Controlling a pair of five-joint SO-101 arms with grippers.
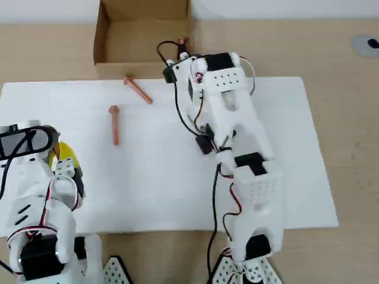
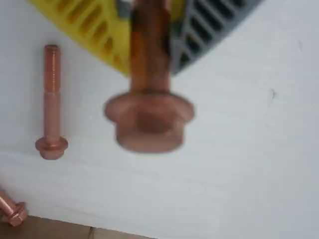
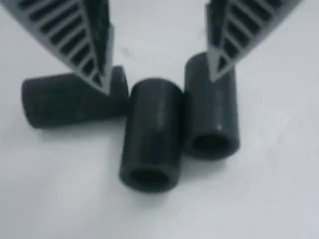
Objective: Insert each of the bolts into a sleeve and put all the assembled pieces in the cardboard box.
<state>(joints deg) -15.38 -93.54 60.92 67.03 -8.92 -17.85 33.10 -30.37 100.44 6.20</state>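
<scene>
Held bolt [image 2: 149, 114] points head-first away from the clenched left pincer [image 2: 149, 62], shank lengthwise between its fingers. A second bolt [image 1: 115, 125] lies on the white sheet [image 1: 166, 189], head toward the cardboard box [image 1: 102, 41]; a third bolt [image 1: 138, 90] lies aslant at the sheet's far edge. The released right pincer [image 3: 159, 79] straddles three black sleeves [image 3: 152, 134], bunched on their sides.
</scene>
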